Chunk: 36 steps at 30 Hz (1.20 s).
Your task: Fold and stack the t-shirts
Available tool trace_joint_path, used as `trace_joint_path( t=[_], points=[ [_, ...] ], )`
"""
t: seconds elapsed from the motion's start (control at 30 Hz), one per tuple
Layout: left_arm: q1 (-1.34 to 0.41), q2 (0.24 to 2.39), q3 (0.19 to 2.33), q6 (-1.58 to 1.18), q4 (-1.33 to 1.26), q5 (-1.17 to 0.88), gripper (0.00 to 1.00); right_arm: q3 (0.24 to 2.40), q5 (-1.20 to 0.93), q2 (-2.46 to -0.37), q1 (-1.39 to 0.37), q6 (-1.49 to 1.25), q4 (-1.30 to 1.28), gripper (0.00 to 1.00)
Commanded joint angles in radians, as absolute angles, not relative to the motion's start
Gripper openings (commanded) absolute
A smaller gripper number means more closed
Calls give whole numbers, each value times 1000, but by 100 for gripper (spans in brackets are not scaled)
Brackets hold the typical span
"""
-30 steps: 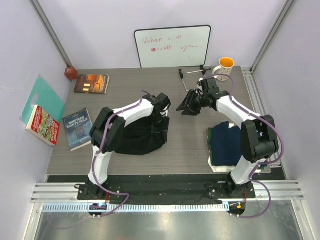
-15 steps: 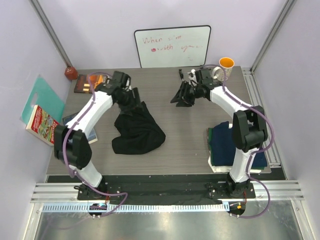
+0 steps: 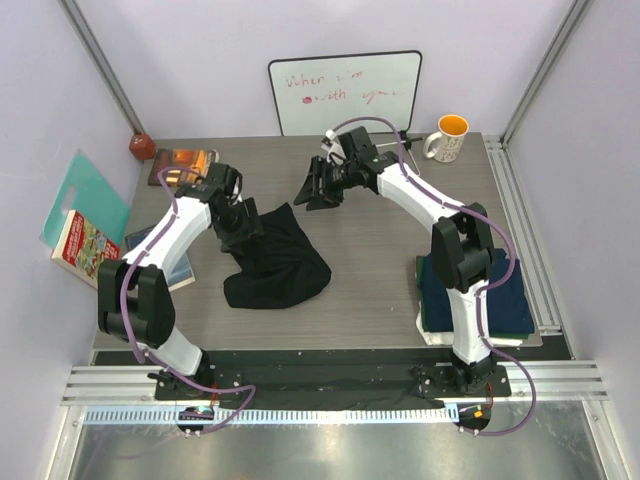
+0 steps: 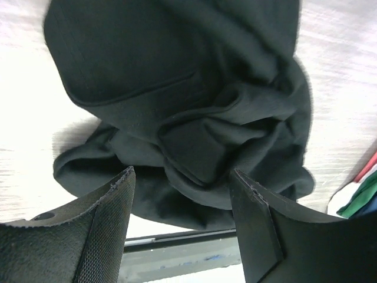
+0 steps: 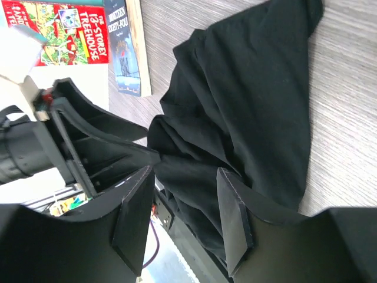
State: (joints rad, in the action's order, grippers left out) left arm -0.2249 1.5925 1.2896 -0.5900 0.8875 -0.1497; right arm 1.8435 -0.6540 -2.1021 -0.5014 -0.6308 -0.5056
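Note:
A black t-shirt (image 3: 277,262) lies crumpled in the middle of the table, with no print showing. My left gripper (image 3: 243,228) is open at the shirt's upper left edge. In the left wrist view the shirt's folds (image 4: 194,112) lie just beyond the gripper (image 4: 181,174). My right gripper (image 3: 312,193) is open just above the shirt's top right corner. In the right wrist view the gripper (image 5: 184,171) frames the shirt (image 5: 247,112). A folded stack with a navy shirt (image 3: 466,290) on top sits at the right.
A whiteboard (image 3: 345,92) and an orange-lined mug (image 3: 450,137) stand at the back. Books lie at the back left (image 3: 183,167), left (image 3: 152,250) and off the table's left edge (image 3: 85,248), by a teal board (image 3: 85,190).
The left arm has left the shirt's top, swung back left, and now sits at its upper left edge. The right gripper has moved left towards the shirt. The shirt lies about as crumpled as before.

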Motion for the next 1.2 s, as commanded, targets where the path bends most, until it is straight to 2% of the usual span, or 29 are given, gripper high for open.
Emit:
trace_joint_path(
  t=[0.0, 0.1, 0.17, 0.2, 0.23, 0.27, 0.33, 0.37, 0.47, 0.63, 0.77, 0.9, 1.17],
  points=[
    [-224, 1588, 1247, -583, 836, -199, 66, 1847, -681, -2079, -485, -621, -520, 52],
    [-224, 1609, 1207, -603, 793, -236, 65, 1810, -678, -2060, -485, -615, -519, 51],
    [-224, 1624, 1201, -617, 776, -261, 58, 1787, -675, -2054, -483, -614, -518, 50],
    [-224, 1624, 1198, -623, 758, -264, 53, 1773, -672, -2046, -482, -617, -518, 50],
    [-224, 1624, 1200, -629, 749, -261, 38, 1766, -669, -2043, -482, -615, -518, 50],
    [-224, 1621, 1204, -638, 736, -247, 31, 1760, -666, -2042, -480, -615, -518, 50],
    [-224, 1618, 1229, -643, 726, -232, 15, 1744, -663, -2036, -476, -617, -518, 49],
    [-224, 1620, 1242, -646, 716, -221, 12, 1741, -660, -2036, -471, -621, -518, 49],
    [-224, 1649, 1314, -667, 671, -230, 9, 1733, -657, -2039, -468, -626, -517, 49],
    [-227, 1749, 1581, -736, 632, -314, 0, 1746, -646, -2057, -460, -649, -517, 47],
    [-256, 1796, 1799, -695, 716, -328, 0, 1753, -624, -2046, -448, -649, -520, 46],
    [-362, 1842, 2006, -606, 790, -406, 0, 1720, -565, -2016, -416, -670, -522, 45],
    [-576, 1835, 2017, -591, 776, -667, 0, 1652, -468, -1944, -269, -747, -520, 47]
  ],
)
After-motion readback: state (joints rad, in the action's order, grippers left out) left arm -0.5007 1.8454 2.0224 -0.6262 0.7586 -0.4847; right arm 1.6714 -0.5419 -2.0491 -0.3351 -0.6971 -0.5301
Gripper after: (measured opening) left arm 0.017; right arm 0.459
